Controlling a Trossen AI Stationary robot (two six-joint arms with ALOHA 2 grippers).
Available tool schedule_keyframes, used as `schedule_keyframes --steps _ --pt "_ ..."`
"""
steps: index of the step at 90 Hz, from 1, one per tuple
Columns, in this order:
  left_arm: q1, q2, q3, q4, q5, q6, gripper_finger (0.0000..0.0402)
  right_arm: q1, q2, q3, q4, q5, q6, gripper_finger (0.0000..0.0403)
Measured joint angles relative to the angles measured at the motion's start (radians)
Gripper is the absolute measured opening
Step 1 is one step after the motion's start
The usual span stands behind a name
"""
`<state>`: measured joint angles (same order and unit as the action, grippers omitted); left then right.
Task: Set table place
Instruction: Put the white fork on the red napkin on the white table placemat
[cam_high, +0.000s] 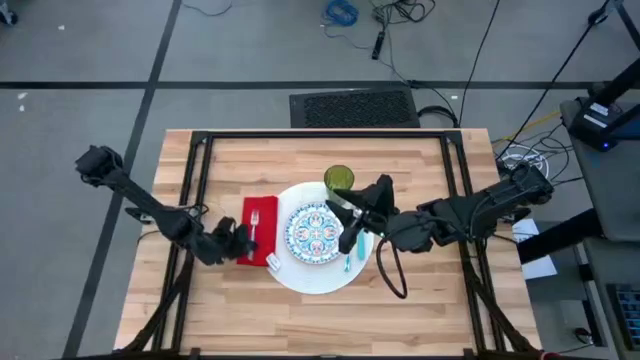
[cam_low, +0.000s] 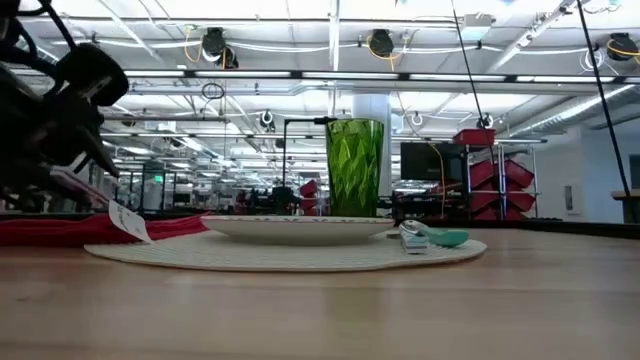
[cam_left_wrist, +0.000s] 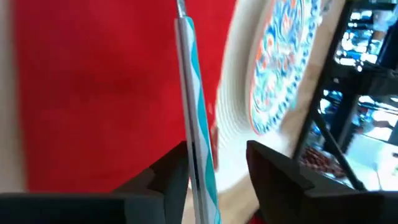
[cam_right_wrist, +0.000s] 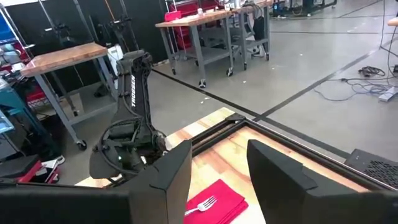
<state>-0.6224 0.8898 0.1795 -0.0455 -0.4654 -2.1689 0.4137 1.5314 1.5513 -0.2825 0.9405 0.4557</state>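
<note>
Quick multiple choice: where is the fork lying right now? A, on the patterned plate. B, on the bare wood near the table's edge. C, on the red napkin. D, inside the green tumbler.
C: the high view shows the fork lying on the red napkin, left of the white plate, and the right wrist view shows it there too.

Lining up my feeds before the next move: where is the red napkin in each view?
High view: red napkin, just left of the white plate.
Low view: flat strip at far left.
Left wrist: fills the left half.
Right wrist: bottom centre, between the fingers.
Landmark: the white plate, absent from right wrist.
</note>
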Motion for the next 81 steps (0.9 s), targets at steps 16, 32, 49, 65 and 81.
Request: schedule_keyframes --steps 16,32,49,65,81 --pt "0.001 0.000 0.000 0.001 0.002 -0.017 0.0149 0.000 0.000 0.000 0.000 0.000 0.000 0.0141" --pt "0.003 0.000 0.000 -0.013 0.012 -0.022 0.0149 0.000 0.000 0.000 0.000 0.000 0.001 0.0141" --pt "0.030 0.000 0.000 -0.018 -0.006 -0.020 0.0149 0.000 0.000 0.000 0.000 0.000 0.012 0.0141" --pt "0.049 -0.002 0.000 -0.015 -0.011 0.052 0.0149 0.000 0.000 0.000 0.000 0.000 0.011 0.0141" --pt "0.052 -0.002 0.000 -0.015 -0.012 0.055 0.0149 0.000 0.000 0.000 0.000 0.000 0.011 0.0141"
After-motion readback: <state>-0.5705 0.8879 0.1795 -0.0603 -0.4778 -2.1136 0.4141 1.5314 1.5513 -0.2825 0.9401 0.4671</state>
